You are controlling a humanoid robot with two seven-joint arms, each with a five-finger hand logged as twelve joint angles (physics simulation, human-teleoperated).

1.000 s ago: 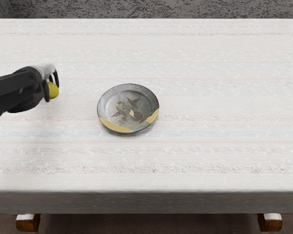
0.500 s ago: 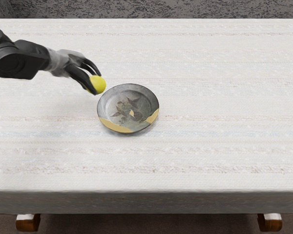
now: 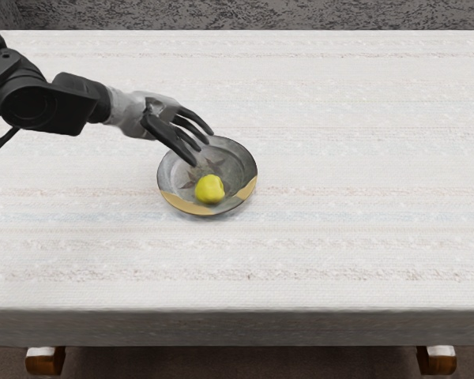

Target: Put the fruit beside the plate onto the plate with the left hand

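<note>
Starting at the left edge: the left arm (image 3: 39,99) comes in dark and chunky and reaches across the pale table (image 3: 363,118) toward the middle. The left hand (image 3: 162,122) is at the end of it, hovering over the upper-left rim of the grey plate (image 3: 243,162). Its dark fingers (image 3: 191,126) are splayed out and relaxed and aren't holding a thing. Moving right a bit, the yellow fruit (image 3: 210,188) (could be a lemon, can't really swear to it at this size) is sitting inside the plate, toward the near side and just above the gold patch (image 3: 182,204) on the rim. It's apart from the fingers, with no contact that I can see. So going by how things lie, I'd say the main job is basically done: the fruit is on the plate and not beside it. It looks settled, though I can't tell from one shot whether it's rocking or rolling. As I read it, all that's left is for the hand to lift up and back away to the left without clipping the rim or nudging the fruit. The right arm doesn't show anywhere.
</note>
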